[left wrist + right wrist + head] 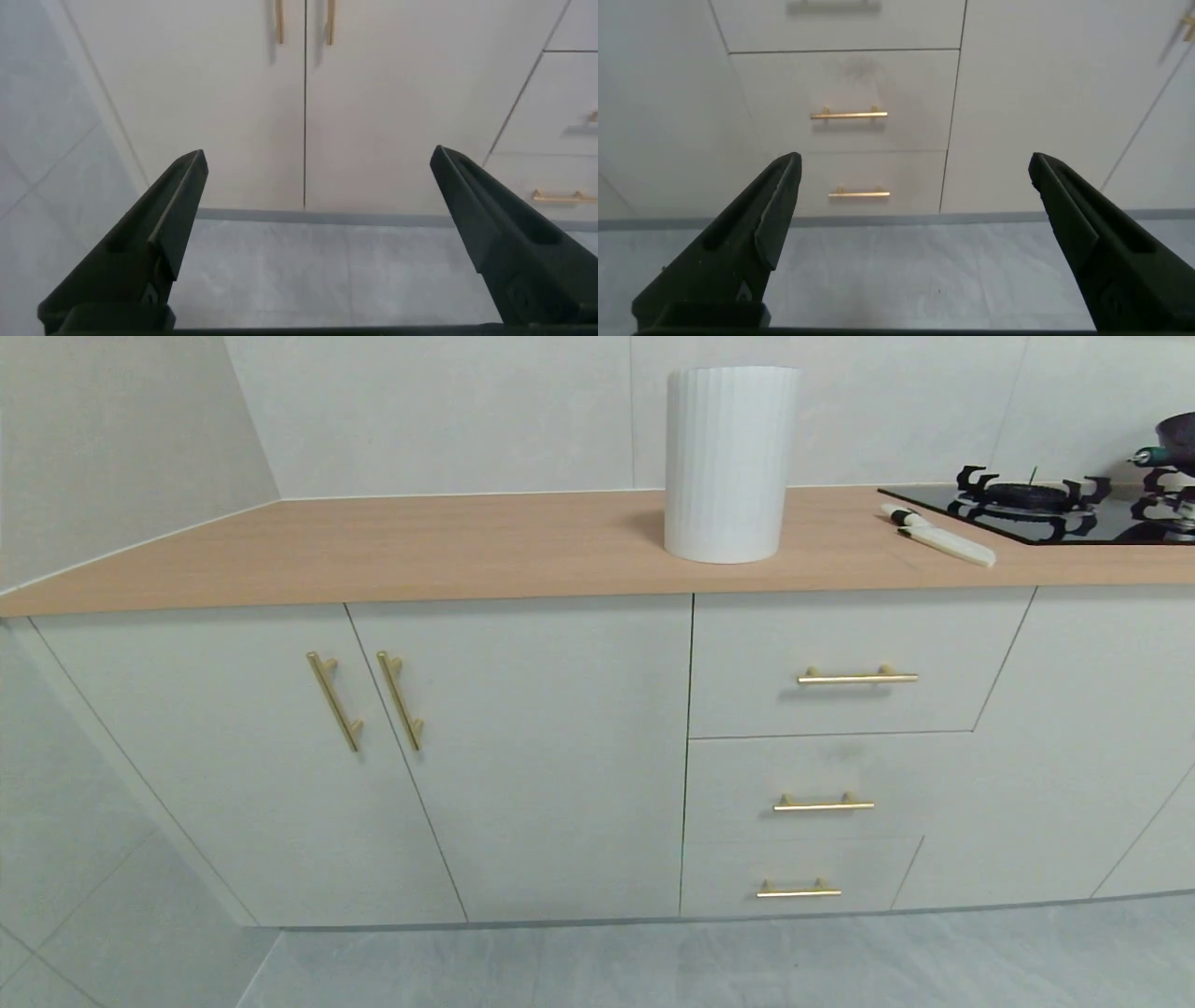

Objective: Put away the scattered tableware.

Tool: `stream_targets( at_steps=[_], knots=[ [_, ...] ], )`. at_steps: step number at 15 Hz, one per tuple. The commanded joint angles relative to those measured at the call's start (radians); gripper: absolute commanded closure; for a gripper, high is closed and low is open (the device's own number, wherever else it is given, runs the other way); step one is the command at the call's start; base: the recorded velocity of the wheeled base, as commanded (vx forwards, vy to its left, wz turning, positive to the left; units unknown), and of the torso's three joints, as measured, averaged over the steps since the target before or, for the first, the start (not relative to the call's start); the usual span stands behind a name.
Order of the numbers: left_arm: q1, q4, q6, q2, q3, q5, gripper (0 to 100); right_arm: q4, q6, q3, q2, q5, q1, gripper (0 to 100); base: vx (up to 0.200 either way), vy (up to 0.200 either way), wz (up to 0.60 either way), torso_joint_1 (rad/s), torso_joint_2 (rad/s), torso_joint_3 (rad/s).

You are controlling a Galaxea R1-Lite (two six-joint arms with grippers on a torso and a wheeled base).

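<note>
The head view takes in the top of the wooden bench (420, 546). A tall white ribbed container (731, 462) stands upright on it. A white knife (936, 534) lies flat on the wood, apart from the container and just beside the edge of the black hob (1046, 513). A dark pan (1178, 432) sits at the hob's far end. All of this is well above and beyond both grippers, which hang low in front of the cabinet.

The left wrist view adds what the head view leaves out. The left gripper (318, 159) is spread wide, with nothing between its dark fingers (159, 224). Straight ahead of it is the seam of the double doors (305, 103), framed between the two fingers. Their two gold handles (278, 21) are higher up the doors, and the grey tiled floor (318, 271) is below and in front of the gripper.

The right wrist view gives the matching close look at the other half of the cabinet. The right gripper (915, 161) is likewise fully parted and holds nothing. It faces the stack of drawers (845, 98). The middle drawer handle (848, 116) and the bottom drawer handle (859, 194) lie ahead of it, nearer one finger than the other. The floor runs up to the plinth beneath them.
</note>
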Motion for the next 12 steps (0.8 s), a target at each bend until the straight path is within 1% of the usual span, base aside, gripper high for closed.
stream_targets(
  at_steps=[1,12],
  knots=[
    [0.000,0.000,-0.001,0.001,-0.001,0.000,0,0.000,0.000,0.000,0.003,0.000,0.000,0,0.200,0.000,0.00,0.007,0.01,0.002],
    [0.000,0.000,-0.001,0.001,-0.001,0.000,0,0.000,0.000,0.000,0.003,0.000,0.000,0,0.200,0.000,0.00,0.005,0.00,0.002]
  ],
)
